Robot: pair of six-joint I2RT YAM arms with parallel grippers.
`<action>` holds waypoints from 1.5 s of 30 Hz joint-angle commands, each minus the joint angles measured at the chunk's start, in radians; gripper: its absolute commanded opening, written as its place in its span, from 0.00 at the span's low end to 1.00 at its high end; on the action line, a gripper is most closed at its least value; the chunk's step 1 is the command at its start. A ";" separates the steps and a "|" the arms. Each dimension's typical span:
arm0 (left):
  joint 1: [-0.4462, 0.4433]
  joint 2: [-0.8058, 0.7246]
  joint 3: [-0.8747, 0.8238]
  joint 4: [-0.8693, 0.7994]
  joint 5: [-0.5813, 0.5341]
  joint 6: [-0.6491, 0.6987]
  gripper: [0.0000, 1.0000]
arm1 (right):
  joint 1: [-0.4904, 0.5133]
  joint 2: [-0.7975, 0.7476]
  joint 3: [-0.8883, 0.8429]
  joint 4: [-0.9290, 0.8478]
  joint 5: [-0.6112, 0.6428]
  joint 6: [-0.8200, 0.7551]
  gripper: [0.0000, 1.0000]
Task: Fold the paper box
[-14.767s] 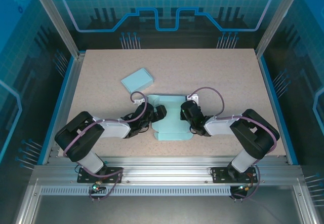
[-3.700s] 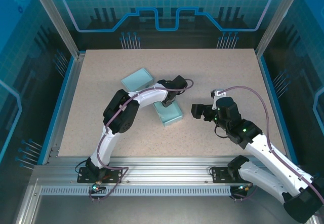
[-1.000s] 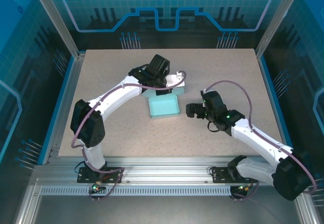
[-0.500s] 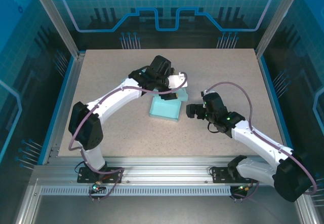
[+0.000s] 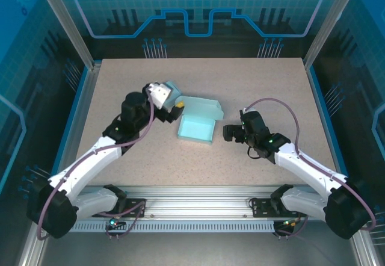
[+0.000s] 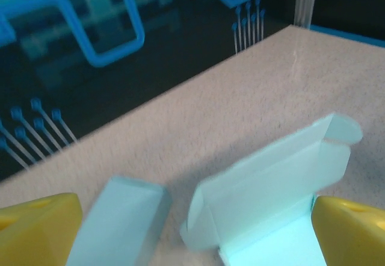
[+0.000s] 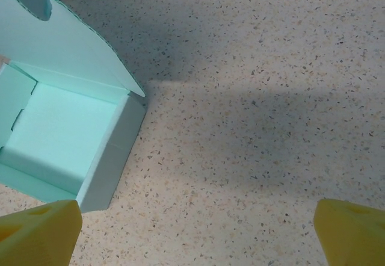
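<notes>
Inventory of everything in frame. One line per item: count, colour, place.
open paper box: 1, light teal, table centre, lid flap open on its far side
closed paper box: 1, light teal, far-left of the open box, apart from it
table: 1, speckled beige, under both boxes
frame rail: 1, silver aluminium, along the near edge
enclosure panels: several, translucent blue, around the table
left pincer: 1, dark with yellow tips, open, by the closed box, holding nothing
right pincer: 1, dark with yellow tips, open, just right of the open box, holding nothing
</notes>
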 commanded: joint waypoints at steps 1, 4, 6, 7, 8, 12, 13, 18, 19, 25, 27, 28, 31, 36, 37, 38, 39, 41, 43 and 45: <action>0.079 0.019 -0.097 0.145 0.045 -0.232 0.98 | -0.007 -0.011 0.008 0.015 0.022 -0.008 1.00; 0.142 0.071 -0.142 0.231 0.153 -0.292 0.94 | -0.007 -0.026 -0.003 0.045 0.036 -0.002 0.98; 0.182 0.126 -0.139 0.269 0.233 -0.334 0.90 | -0.008 -0.028 -0.006 0.072 0.042 -0.002 0.97; 0.195 0.153 -0.133 0.283 0.263 -0.347 0.86 | -0.010 -0.028 -0.007 0.084 0.040 -0.006 0.97; 0.207 0.186 -0.126 0.299 0.291 -0.354 0.84 | -0.011 -0.025 -0.004 0.101 0.034 -0.016 0.97; 0.220 0.309 -0.095 0.359 0.361 -0.347 0.84 | -0.045 0.015 0.025 0.155 -0.061 -0.071 1.00; 0.221 0.335 -0.080 0.359 0.371 -0.343 0.84 | -0.054 0.033 0.040 0.157 -0.080 -0.086 1.00; 0.220 0.448 -0.012 0.364 0.432 -0.336 0.83 | -0.068 0.162 0.141 0.165 -0.150 -0.163 0.84; 0.221 0.460 -0.005 0.367 0.438 -0.330 0.83 | -0.070 0.188 0.154 0.173 -0.163 -0.174 0.84; 0.221 0.518 0.054 0.307 0.467 -0.277 0.82 | -0.073 0.317 0.234 0.231 -0.229 -0.238 0.73; 0.220 0.532 0.070 0.284 0.466 -0.263 0.79 | -0.074 0.348 0.258 0.234 -0.227 -0.248 0.70; 0.220 0.539 0.076 0.274 0.465 -0.255 0.78 | -0.074 0.361 0.268 0.232 -0.223 -0.250 0.69; 0.220 0.555 0.096 0.254 0.471 -0.246 0.76 | -0.074 0.384 0.283 0.232 -0.223 -0.252 0.66; 0.215 0.583 0.139 0.192 0.484 -0.237 0.70 | -0.074 0.402 0.277 0.246 -0.228 -0.242 0.59; 0.211 0.583 0.144 0.181 0.483 -0.232 0.70 | -0.074 0.405 0.275 0.247 -0.230 -0.239 0.58; 0.206 0.584 0.143 0.176 0.480 -0.227 0.70 | -0.074 0.408 0.275 0.247 -0.231 -0.237 0.56; 0.203 0.583 0.144 0.173 0.477 -0.224 0.70 | -0.074 0.412 0.274 0.247 -0.232 -0.235 0.55; 0.197 0.590 0.154 0.156 0.469 -0.218 0.70 | -0.074 0.420 0.274 0.249 -0.237 -0.236 0.53; 0.191 0.602 0.165 0.142 0.469 -0.213 0.69 | -0.073 0.428 0.276 0.250 -0.240 -0.235 0.52; 0.182 0.615 0.180 0.120 0.464 -0.205 0.66 | -0.074 0.437 0.280 0.247 -0.241 -0.237 0.50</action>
